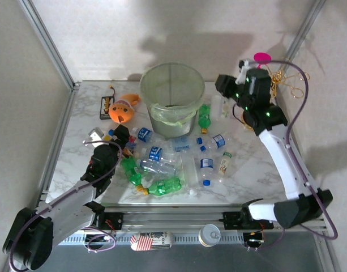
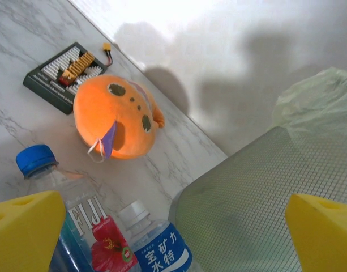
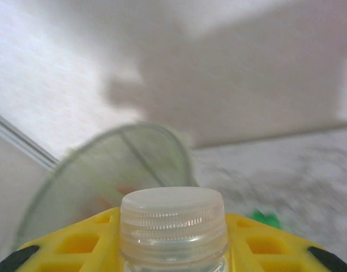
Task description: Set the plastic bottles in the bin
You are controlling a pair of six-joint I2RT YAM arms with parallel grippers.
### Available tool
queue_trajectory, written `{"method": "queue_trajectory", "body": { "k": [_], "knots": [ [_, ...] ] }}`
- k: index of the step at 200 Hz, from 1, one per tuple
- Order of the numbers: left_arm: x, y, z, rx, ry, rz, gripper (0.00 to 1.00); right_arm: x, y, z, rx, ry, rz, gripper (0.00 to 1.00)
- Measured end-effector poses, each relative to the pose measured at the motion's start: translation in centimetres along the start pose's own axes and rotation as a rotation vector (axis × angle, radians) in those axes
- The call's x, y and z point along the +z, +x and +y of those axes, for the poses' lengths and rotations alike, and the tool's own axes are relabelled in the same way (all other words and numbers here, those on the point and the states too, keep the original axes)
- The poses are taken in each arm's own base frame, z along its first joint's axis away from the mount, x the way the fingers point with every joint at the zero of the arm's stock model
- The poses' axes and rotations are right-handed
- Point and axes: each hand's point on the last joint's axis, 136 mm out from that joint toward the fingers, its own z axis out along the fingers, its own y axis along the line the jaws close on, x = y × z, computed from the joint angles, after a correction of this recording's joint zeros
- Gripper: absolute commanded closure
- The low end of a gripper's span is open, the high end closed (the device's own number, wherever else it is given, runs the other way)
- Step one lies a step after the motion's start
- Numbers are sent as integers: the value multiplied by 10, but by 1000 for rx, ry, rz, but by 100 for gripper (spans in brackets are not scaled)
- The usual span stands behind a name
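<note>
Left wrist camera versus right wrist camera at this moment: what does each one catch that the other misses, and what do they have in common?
Left wrist: an orange plush toy, a black circuit board beyond it, a blue-capped bottle beside a labelled bottle, and the left gripper open.
Right wrist: the right gripper shut on a clear bottle with a white cap, plus a green blur too soft to name.
Both: the bin and the marble table.

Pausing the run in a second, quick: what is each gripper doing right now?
Left gripper: open, holding nothing.
Right gripper: closed on a bottle with a whitish cap.
</note>
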Motion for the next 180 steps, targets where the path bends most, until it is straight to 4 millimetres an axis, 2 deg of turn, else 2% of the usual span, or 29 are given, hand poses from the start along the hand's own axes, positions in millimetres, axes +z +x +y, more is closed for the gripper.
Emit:
{"method": "queue_trajectory", "body": {
  "k": [15,28,47,61,85,128,153,180],
  "knots": [
    [-3,-5,1,-5,-1,-9,0,19,-24,33,-18,-84,-42,69],
    [-5,-9,1,-7,-1,-14,0,36,-37,57,-39,-140,-66,69],
    [-9,-14,1,-11,2,-19,0,60,-41,87,-70,-204,-77,69],
    [-12,-18,2,-14,1,-26,0,79,-36,104,-92,-235,-68,68],
    [-19,-26,8,-18,-9,-41,1,113,-10,123,-128,-262,-22,68],
    [-33,-34,26,-19,-45,-68,0,162,59,125,-185,-238,109,66],
    [-38,-38,32,-20,-63,-81,0,175,92,124,-211,-220,170,64],
    [-39,-38,36,-16,-78,-78,0,181,117,119,-223,-199,217,58]
  ]
}}
